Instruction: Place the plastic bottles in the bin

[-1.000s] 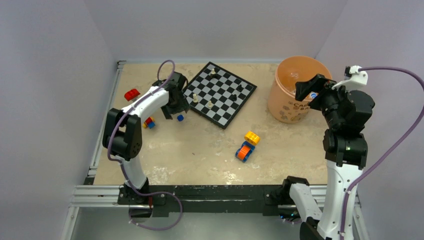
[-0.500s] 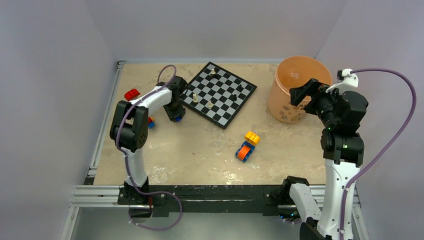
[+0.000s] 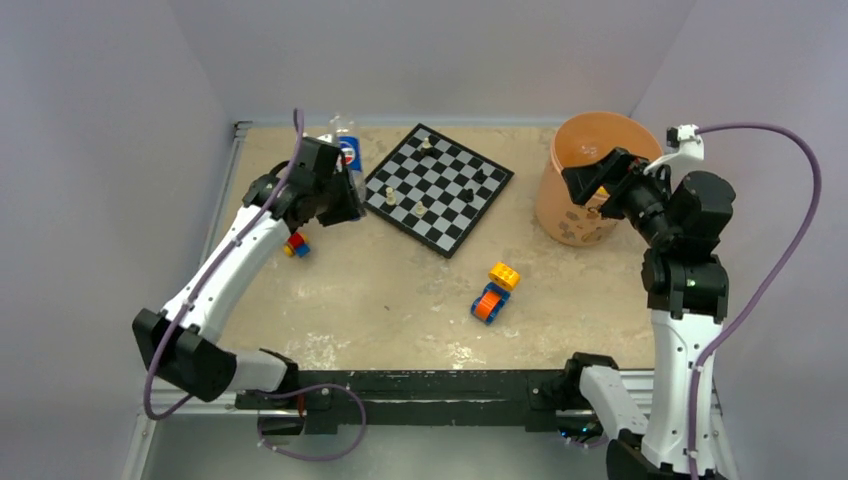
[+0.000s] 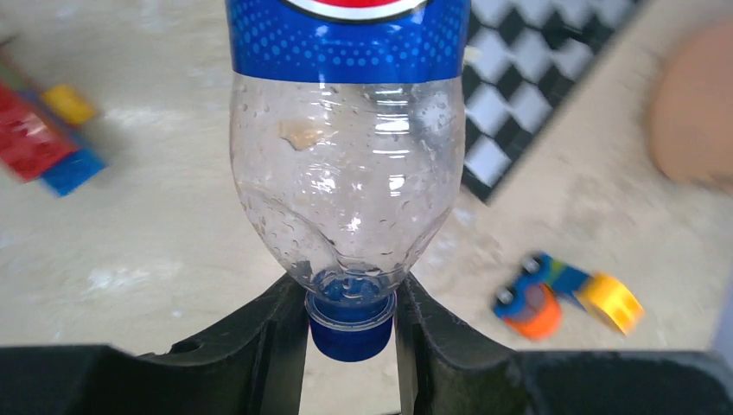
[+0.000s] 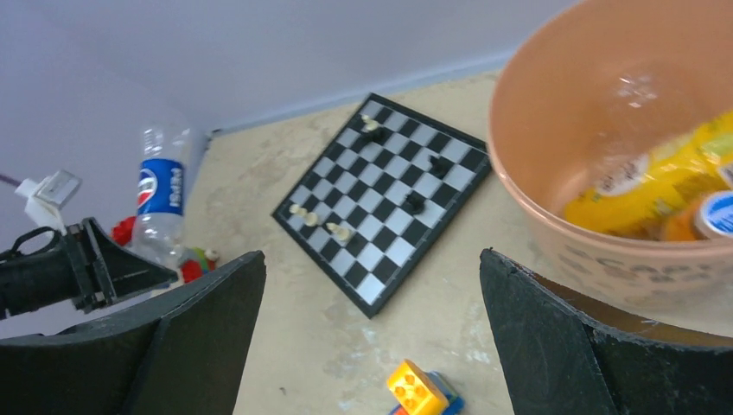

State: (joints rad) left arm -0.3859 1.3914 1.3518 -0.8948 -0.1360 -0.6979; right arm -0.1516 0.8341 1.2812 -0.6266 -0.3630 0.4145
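A clear Pepsi-labelled plastic bottle (image 4: 346, 173) with a blue cap is off the table at the back left. My left gripper (image 4: 350, 298) is shut on its neck and cap. From above, the bottle (image 3: 347, 150) sticks out past the left gripper (image 3: 335, 190), left of the chessboard. The orange bin (image 3: 560, 215) stands at the back right. My right gripper (image 3: 590, 180) hovers open and empty by the bin's near rim. Inside the bin (image 5: 553, 233) lies a yellow bottle (image 5: 657, 186), with another bottle's end (image 5: 713, 216) beside it.
A chessboard (image 3: 440, 185) with a few pieces lies at the back middle. An orange-blue-yellow toy block car (image 3: 495, 290) sits mid-table. Small coloured bricks (image 3: 295, 243) lie under the left arm. Walls close in the table at the left, back and right.
The left jaws closed on the Pepsi bottle's neck and the arm raised it off the table beside the chessboard. The right gripper drifted slightly left at the bin's rim.
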